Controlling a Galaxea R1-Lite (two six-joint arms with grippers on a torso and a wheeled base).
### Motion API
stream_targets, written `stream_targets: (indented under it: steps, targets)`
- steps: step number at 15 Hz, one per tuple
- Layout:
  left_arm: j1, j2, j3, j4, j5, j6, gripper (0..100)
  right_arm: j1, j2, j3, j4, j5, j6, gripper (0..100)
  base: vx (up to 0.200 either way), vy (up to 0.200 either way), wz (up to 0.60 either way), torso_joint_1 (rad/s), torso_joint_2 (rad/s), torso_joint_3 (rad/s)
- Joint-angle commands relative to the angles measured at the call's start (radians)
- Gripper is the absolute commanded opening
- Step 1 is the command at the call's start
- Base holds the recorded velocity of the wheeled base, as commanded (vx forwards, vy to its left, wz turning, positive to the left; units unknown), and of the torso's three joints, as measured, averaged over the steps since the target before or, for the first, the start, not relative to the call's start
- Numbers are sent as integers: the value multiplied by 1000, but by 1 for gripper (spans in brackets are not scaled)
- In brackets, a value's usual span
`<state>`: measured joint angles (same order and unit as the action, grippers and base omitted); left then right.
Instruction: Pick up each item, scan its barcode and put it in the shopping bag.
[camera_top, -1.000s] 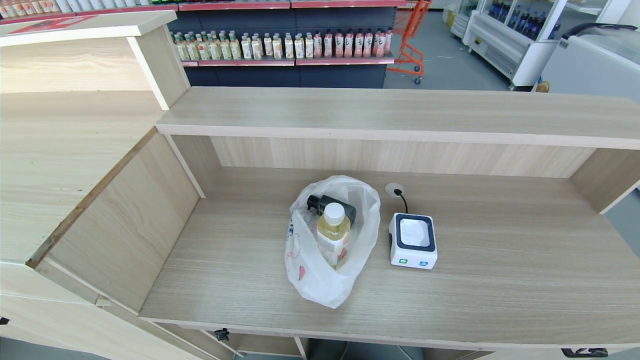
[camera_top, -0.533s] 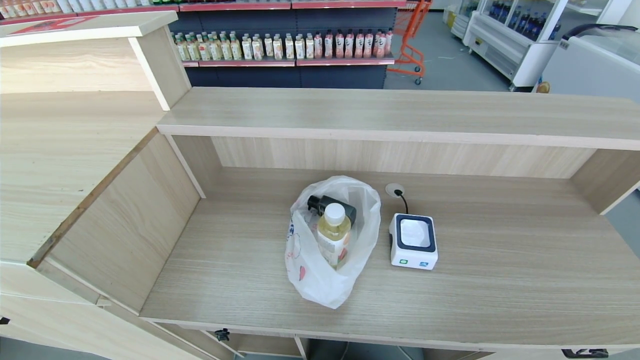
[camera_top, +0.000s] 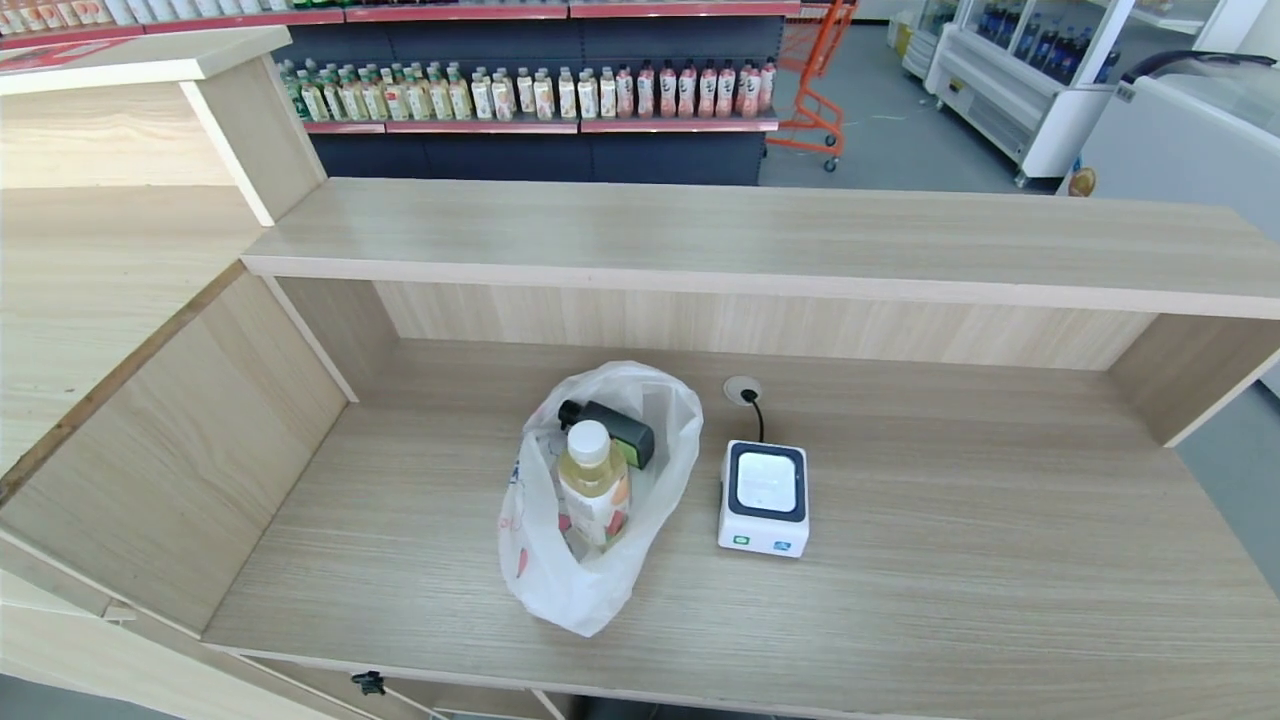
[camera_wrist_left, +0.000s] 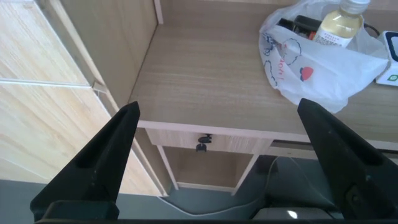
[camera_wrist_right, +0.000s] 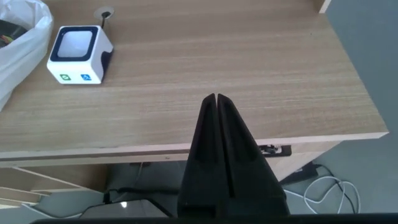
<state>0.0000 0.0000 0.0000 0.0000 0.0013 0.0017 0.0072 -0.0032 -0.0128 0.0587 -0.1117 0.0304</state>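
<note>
White plastic bag (camera_top: 555, 570) stands on the counter (camera_top: 950, 560), just beside the scanner (camera_top: 764, 484). A pale bottle (camera_top: 592, 480) sits upright inside it, and a dark item (camera_top: 610, 428), possibly a second bottle, lies behind. Over the last second the whole head view has slid sideways, so the camera moved; bag and scanner keep their places. The left gripper (camera_wrist_left: 219, 109) hangs off the counter's near edge, jaws wide and empty. The right gripper (camera_wrist_right: 216, 102) hangs there too, jaws pressed together on nothing. With both items bagged, the task looks done.
</note>
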Motion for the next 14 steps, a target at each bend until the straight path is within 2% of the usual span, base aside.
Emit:
stream_targets:
  steps: [1, 3, 9, 14]
  targets:
    - [0, 2, 0, 0, 0, 0, 100, 0, 3, 0, 0, 0, 0, 0, 0, 0, 0, 0, 0, 0]
    - [0, 2, 0, 0, -1, 4, 100, 0, 3, -1, 0, 0, 0, 0, 0, 0, 0, 0, 0, 0]
    - [0, 2, 0, 0, -1, 3, 100, 0, 3, -1, 0, 0, 0, 0, 200, 0, 0, 0, 3, 3]
    - [0, 2, 0, 0, -1, 1, 100, 0, 3, 0, 0, 0, 0, 0, 0, 0, 0, 0, 0, 0]
